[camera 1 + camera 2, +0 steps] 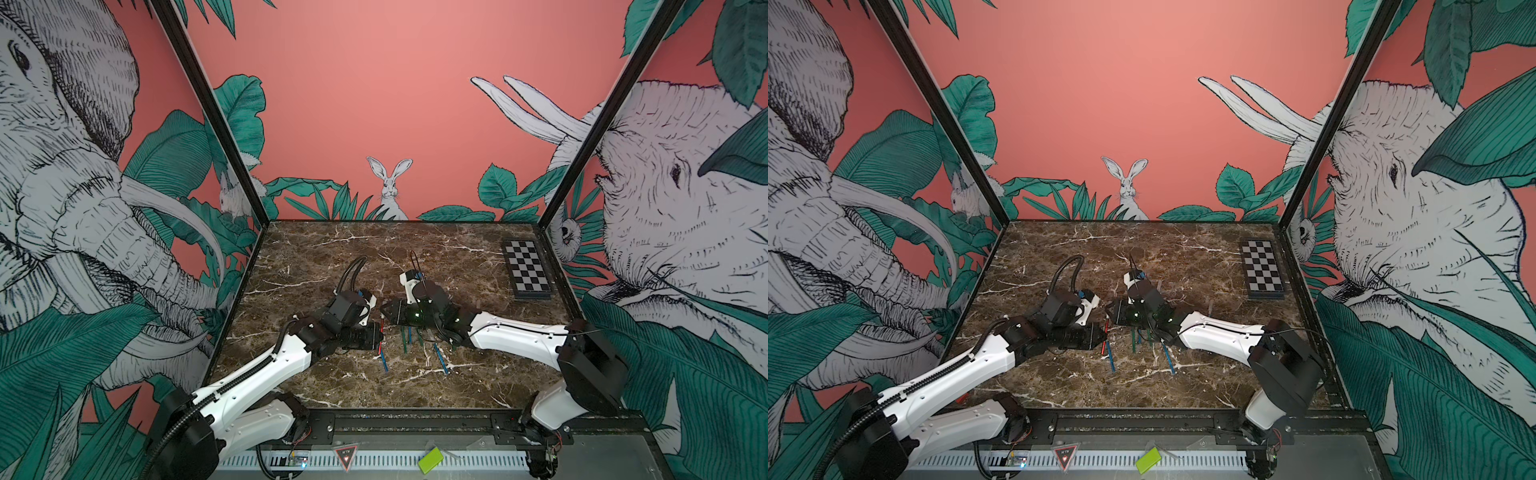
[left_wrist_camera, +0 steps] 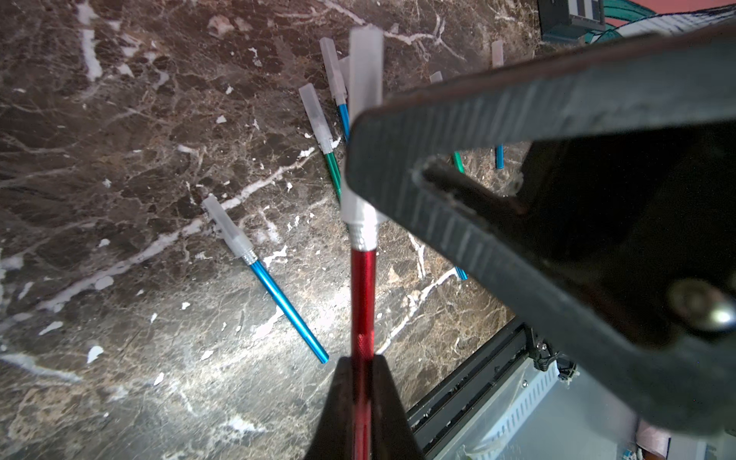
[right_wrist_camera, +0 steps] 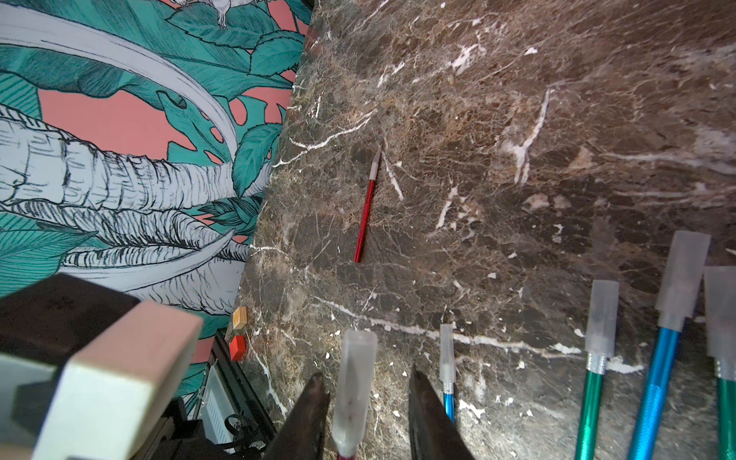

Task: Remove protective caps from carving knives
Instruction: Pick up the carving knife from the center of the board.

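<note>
My left gripper (image 2: 361,360) is shut on the handle of a red carving knife (image 2: 363,294), held above the table. Its translucent protective cap (image 3: 354,390) stands between the fingers of my right gripper (image 3: 366,376), which are open with a gap on each side. In both top views the two grippers (image 1: 380,332) (image 1: 384,311) meet at mid-table. Several capped blue and green knives (image 2: 288,306) (image 3: 593,394) (image 3: 657,382) lie on the marble. One red knife (image 3: 365,207) lies apart with its blade bare.
A black-and-white checkerboard (image 1: 527,268) lies at the back right of the table. A small orange block (image 3: 240,317) and a red block (image 3: 237,347) sit by the table's edge. A green block (image 1: 430,459) rests on the front rail.
</note>
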Motion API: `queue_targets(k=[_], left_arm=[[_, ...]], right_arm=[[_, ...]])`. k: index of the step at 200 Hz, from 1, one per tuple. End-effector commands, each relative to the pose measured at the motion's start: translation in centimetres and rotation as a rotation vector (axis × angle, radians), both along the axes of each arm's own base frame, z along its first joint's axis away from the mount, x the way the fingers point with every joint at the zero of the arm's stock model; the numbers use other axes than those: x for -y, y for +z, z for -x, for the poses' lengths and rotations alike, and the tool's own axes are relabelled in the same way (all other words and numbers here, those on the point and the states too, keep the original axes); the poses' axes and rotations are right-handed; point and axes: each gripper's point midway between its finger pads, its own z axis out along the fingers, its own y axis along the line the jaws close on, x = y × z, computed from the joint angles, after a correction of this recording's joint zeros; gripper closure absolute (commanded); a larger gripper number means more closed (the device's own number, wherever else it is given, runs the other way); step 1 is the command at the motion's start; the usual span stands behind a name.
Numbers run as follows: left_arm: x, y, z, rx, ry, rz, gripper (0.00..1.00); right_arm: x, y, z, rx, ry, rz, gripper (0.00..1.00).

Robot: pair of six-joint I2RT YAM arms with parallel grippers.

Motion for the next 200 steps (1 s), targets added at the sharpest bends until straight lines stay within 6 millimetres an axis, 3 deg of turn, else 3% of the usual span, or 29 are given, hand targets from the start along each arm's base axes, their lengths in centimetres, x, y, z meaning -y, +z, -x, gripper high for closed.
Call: queue_targets(k=[1,8,14,97,101,114,119,145,200], left_arm=[[0.2,0.1,0.4,-0.003,-0.009,0.019,1.00],[0.3,0.1,0.4,0.000,-0.012,0.020,1.00],[0.4,0.1,0.5,-0.002,-0.013,0.020,1.00],[0.8,0.4,0.4,0.018,-0.031,0.034,1.00],[0.8,0.3,0.4,0.016,-0.032,0.032,0.99],[0.8,0.2,0.4,0.014,-0.035,0.026,0.82],[0.8,0.2,0.3,0.014,-0.034,0.024,0.79],[0.9,0.0,0.2,0.011,-0.029,0.024,0.67],[1.1,-0.1,-0.1,0.003,-0.021,0.029,0.72]], right_arm=[[-1.1,1.5,-0.3,0.031,0.016,-0.042,0.69],[-1.2,1.8,-0.3,0.031,0.019,-0.051,0.69],[-1.3,0.5,-0.4,0.016,0.017,-0.032,0.71],[-0.8,0.1,-0.4,0.001,-0.010,-0.030,1.00],[-0.7,0.0,-0.4,-0.001,-0.011,-0.027,1.00],[-0.6,-0.2,-0.4,-0.004,-0.019,-0.022,1.00],[-0.4,1.3,-0.4,0.013,-0.023,-0.049,1.00],[-0.1,1.6,-0.2,0.018,-0.032,-0.053,1.00],[0.1,1.8,0.0,0.018,-0.049,-0.064,1.00]])
